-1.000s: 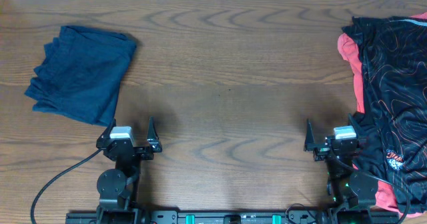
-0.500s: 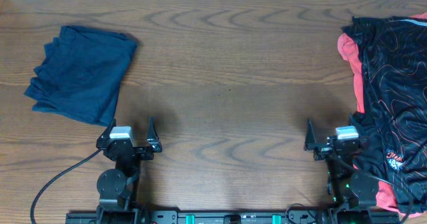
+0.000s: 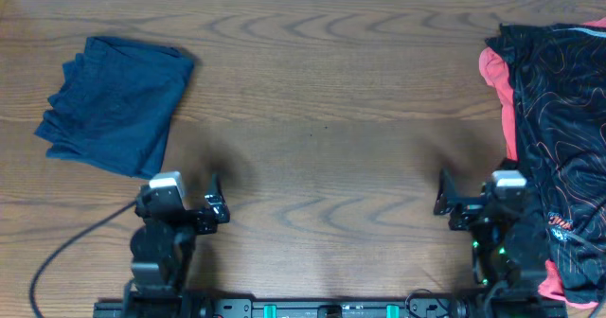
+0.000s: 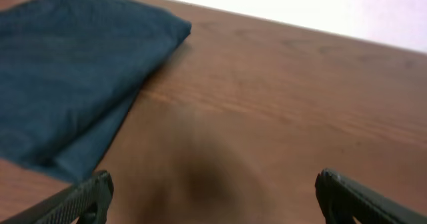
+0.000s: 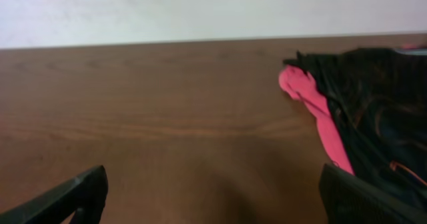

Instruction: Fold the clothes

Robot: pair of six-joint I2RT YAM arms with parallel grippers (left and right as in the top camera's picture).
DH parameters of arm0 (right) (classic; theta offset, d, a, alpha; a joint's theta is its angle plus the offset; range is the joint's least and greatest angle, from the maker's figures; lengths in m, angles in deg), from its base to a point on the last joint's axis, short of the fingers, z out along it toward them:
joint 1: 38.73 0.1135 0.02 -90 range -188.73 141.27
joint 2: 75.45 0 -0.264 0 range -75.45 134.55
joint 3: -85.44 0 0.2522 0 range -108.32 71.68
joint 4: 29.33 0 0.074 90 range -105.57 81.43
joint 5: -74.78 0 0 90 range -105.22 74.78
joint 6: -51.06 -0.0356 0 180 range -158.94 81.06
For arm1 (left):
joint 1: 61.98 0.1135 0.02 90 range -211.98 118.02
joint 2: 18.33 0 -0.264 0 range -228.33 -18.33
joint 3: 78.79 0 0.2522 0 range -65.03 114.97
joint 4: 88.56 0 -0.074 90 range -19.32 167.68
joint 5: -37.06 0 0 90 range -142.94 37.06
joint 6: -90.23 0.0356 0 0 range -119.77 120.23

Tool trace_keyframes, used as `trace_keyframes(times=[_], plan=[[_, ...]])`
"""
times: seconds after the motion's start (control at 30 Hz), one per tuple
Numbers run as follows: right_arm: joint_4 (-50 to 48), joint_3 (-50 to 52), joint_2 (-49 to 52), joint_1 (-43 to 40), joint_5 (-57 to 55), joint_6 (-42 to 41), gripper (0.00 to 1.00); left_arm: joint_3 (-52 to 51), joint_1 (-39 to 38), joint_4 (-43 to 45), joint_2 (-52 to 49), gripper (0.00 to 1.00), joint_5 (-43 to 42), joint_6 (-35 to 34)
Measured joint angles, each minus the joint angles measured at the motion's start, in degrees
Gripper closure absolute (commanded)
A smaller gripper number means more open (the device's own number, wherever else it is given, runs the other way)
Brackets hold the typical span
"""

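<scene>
Inventory: one table [image 3: 322, 91]. Two arms, each with one two-finger gripper: left gripper [image 3: 180, 200], right gripper [image 3: 480, 197]. One navy garment [image 3: 115, 105]. One heap [image 3: 573, 176] of black jerseys [image 3: 559, 100] and coral pieces [image 3: 490, 70]; layers overlap, so the number of each cannot be determined. At least two cables.

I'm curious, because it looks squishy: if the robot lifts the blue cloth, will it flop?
Probably yes: the blue cloth lies in soft, uneven folded layers, so it should droop. It looks thin, so likely light; a push may bunch it up.
</scene>
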Motion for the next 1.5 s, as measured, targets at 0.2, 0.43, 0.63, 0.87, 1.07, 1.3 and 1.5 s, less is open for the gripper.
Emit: trace_keyframes(times=[0.2, 0.43, 0.63, 0.87, 1.07, 1.3, 1.5], plan=[[13.03, -16.26, 15.76, -1.01, -2.25, -1.31, 0.01, 15.78, 0.04, -13.0, -14.19, 0.02, -1.09, -0.24], [23.71, -30.93, 35.69, -4.5, -2.12, -1.7, 0.01, 27.17, 0.04, -23.08, -26.36, 0.02, -2.8, -0.68], [28.61, -35.08, 47.91, -5.86, -6.97, -5.35, 0.01, 28.76, 0.04, -25.49, -29.55, 0.02, -3.06, -0.85], [35.39, -35.08, 60.74, -15.26, -23.34, -15.39, 0.14, 28.85, 0.04, -25.68, -29.57, 0.02, -3.21, -0.85], [34.8, -35.08, 69.05, -22.21, -28.63, -20.9, 0.13, 28.85, 0.04, -25.75, -29.57, 0.02, -3.21, -0.87], [32.22, -35.08, 75.32, -26.32, -30.21, -23.39, 0.15, 28.85, 0.04, -25.73, -29.57, 0.02, -3.21, -0.87], [27.98, -35.08, 78.49, -29.66, -30.14, -24.52, 0.19, 28.85, 0.04, -25.75, -29.57, 0.02, -3.23, -0.85]])
